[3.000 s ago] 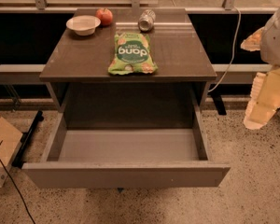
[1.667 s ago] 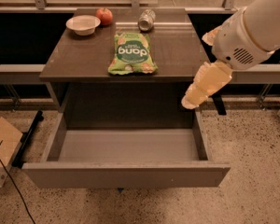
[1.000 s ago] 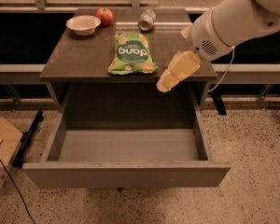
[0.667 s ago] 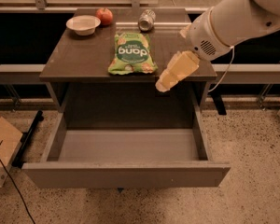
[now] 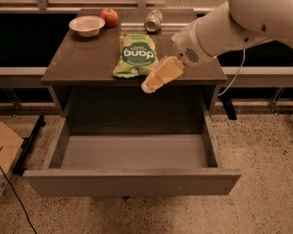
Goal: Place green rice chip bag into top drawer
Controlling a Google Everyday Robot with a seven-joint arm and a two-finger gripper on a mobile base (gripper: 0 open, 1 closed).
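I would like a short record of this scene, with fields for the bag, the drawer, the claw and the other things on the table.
bag: green rice chip bag, flat on the table, near its front edge
drawer: top drawer, pulled open, bag not yet in it
claw: claw at the table's front edge, by the bag's near right corner; contact unclear
others: bowl, apple, can on its side, all at the table's back

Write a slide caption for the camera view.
The gripper hovers at the front edge of the table, by the green rice chip bag, above the open top drawer.
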